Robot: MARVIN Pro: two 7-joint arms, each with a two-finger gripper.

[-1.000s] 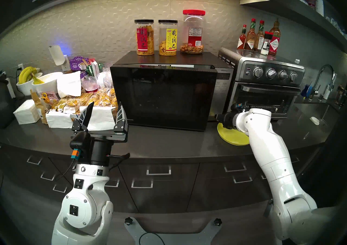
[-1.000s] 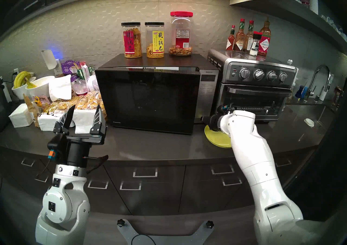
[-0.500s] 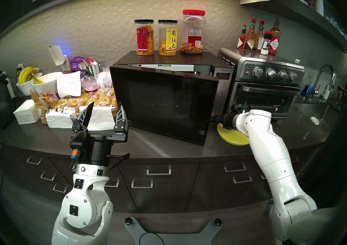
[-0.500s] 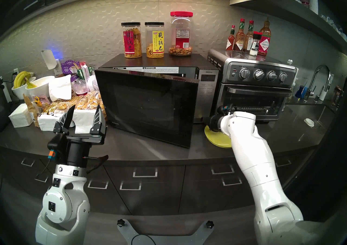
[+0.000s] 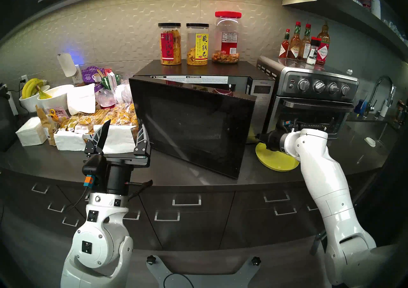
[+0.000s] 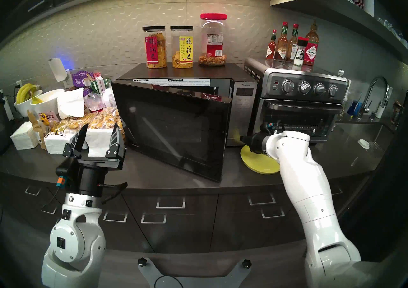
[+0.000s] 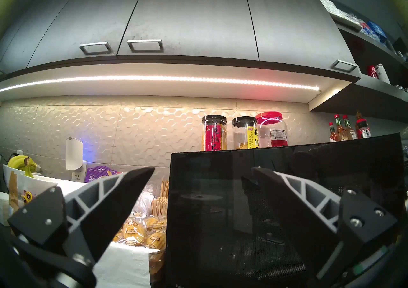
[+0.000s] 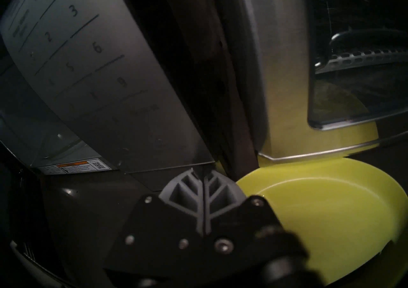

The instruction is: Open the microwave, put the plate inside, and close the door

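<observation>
Head views show the door [image 5: 192,126] standing partly open, hinged on its left edge, its free right edge swung out over the worktop [image 5: 198,177] toward the robot. It hangs from the microwave [image 5: 260,95], whose grey panel strip shows at about 3 o'clock from the door. The plate [image 5: 276,159] lies flat on the worktop at about 4 o'clock from the door's free edge, just in front of the toaster oven [image 5: 313,104] and near the microwave's lower right corner.

The right gripper [image 8: 204,183] has its fingers pressed together and empty; the right wrist view shows them just off the panel's bottom edge, with the plate at about 4 o'clock, close by but not touched. The right arm reaches forward and slightly down, its wrist hanging over the plate's far right side, so it is plainly the nearer arm for the plate.

The left gripper [image 5: 120,136] is spread wide, empty, tilted upward, standing at about 9 o'clock from the door, near its hinge side.

Judging from this, the door needs swinging wider before the plate can pass.
</observation>
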